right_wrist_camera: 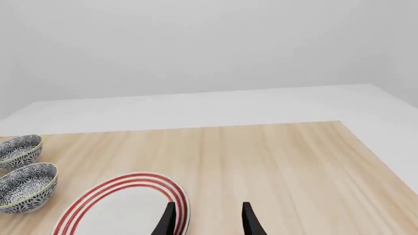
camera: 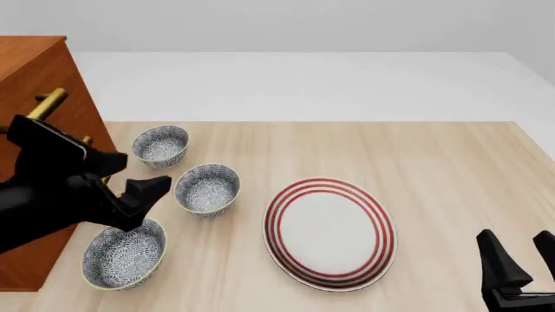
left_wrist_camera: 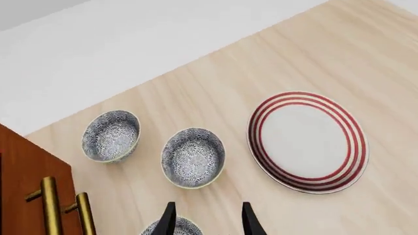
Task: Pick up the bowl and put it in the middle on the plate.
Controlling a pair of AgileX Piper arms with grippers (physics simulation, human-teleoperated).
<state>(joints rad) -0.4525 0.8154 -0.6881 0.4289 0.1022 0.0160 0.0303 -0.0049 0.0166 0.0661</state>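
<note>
Got the bowl [camera: 208, 188] toward the tabletop's left edge, just beside the plate [camera: 329, 233], not touching. Left hand [left_wrist_camera: 207, 221] open, empty, hovering right by it. Right hand [camera: 518, 260] open too, but off at the near right corner. Looks like a lefty job.

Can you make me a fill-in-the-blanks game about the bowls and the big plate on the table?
1. The plate has ___ red rings near its rim.
2. There are ___ patterned bowls on the wooden table.
3. The plate has ___ on it right now.
4. The brown cabinet has handles coloured ___.

Missing words: three; three; nothing; gold
</note>
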